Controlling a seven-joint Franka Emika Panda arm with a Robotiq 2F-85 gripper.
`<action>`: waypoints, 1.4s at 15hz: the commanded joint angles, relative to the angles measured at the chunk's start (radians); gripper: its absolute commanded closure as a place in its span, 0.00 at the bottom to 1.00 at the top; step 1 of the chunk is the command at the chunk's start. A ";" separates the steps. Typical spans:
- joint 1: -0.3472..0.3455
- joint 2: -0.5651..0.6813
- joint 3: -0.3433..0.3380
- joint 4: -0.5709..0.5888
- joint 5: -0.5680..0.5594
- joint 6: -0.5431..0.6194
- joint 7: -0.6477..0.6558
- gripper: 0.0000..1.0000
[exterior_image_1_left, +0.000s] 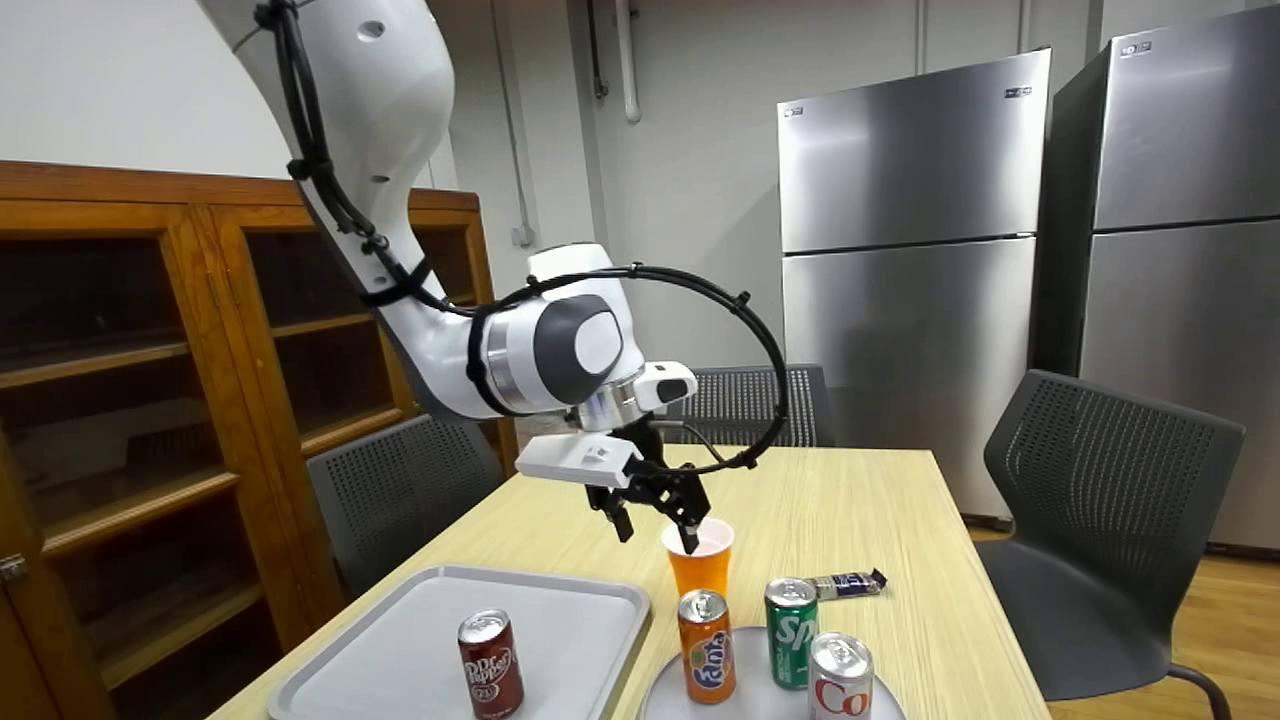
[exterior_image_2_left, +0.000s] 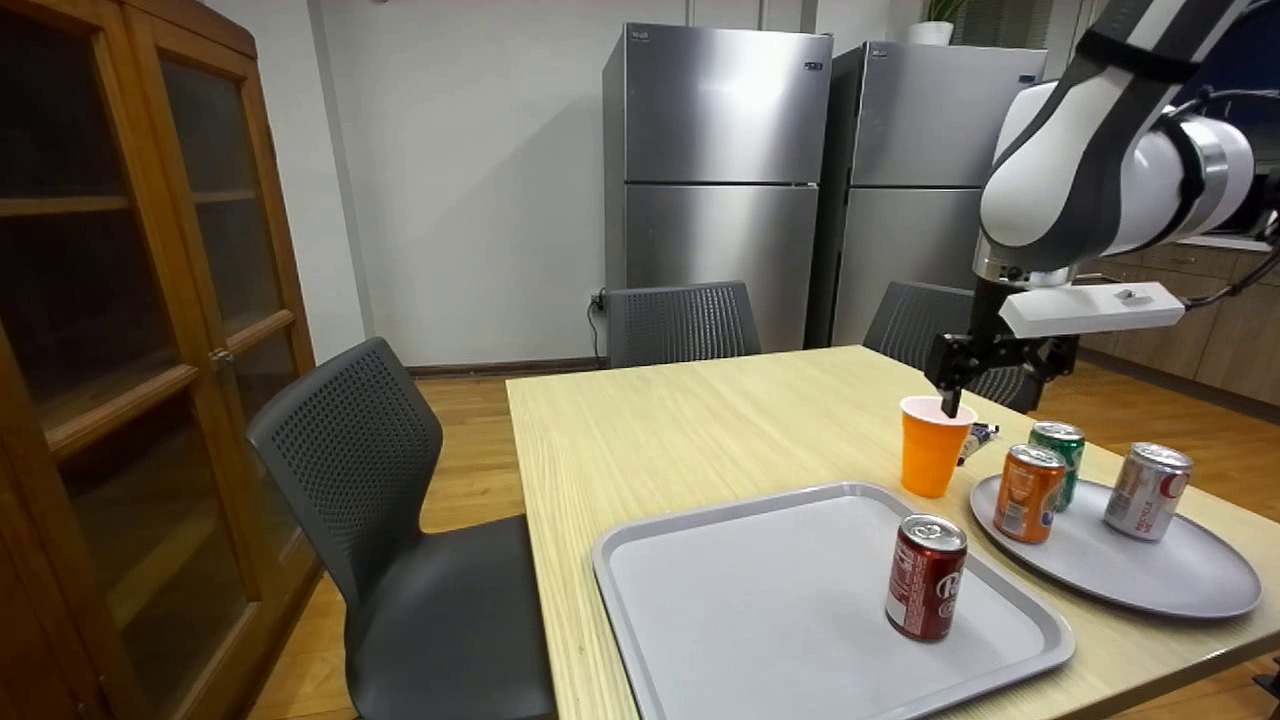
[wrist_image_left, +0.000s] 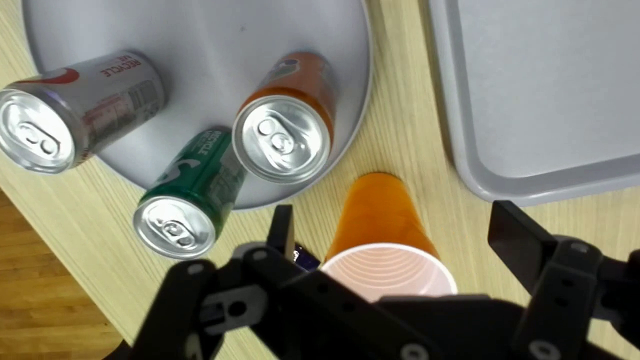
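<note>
My gripper (wrist_image_left: 398, 232) is open over the table, its fingers spread wide with no contact on anything. An orange cup with a pale inside (wrist_image_left: 380, 215) stands upright below and between the spread fingers in the wrist view; part of its rim is hidden by the gripper body. In an exterior view the fingertips (exterior_image_1_left: 690, 538) hang close to the rim of the cup (exterior_image_1_left: 700, 572). Nearest to the cup are an orange Fanta can (exterior_image_2_left: 1030, 495) and a green Sprite can (exterior_image_1_left: 790, 640) on a round grey plate (exterior_image_2_left: 1185, 575). A small dark wrapper (exterior_image_1_left: 848, 585) lies behind them.
A silver Coke can (exterior_image_2_left: 1148, 492) also stands on the plate. Beside the plate lies a grey rectangular tray (exterior_image_2_left: 740, 610) bearing a dark red Dr Pepper can (exterior_image_2_left: 926, 580). Chairs (exterior_image_1_left: 1100, 520) surround the wooden table (exterior_image_2_left: 640, 420), with a glass-door cabinet and refrigerators beyond.
</note>
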 joint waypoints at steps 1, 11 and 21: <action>0.048 -0.108 0.022 -0.080 -0.070 -0.018 0.101 0.00; 0.047 -0.161 0.188 -0.161 -0.047 -0.006 0.134 0.00; 0.037 -0.175 0.226 -0.223 0.064 0.048 0.010 0.00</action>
